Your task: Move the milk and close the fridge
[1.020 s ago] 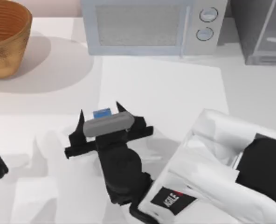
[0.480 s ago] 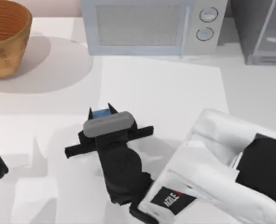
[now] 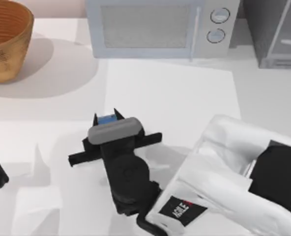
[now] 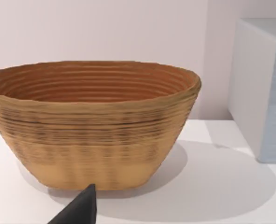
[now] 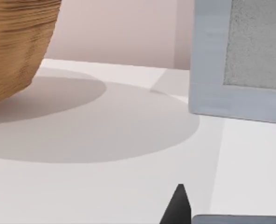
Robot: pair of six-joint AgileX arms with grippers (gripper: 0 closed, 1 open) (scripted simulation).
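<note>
Top view: our right tool (image 3: 105,117) clamped on the milk (image 3: 106,119), mid-desk (image 3: 175,98), for carrying; left tool state indeterminable.

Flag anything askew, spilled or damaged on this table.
Nothing is spilled or damaged. The milk sits pinched in the right claw mid-table. The fridge at the far right has its door standing open. The basket and microwave sit square.
</note>
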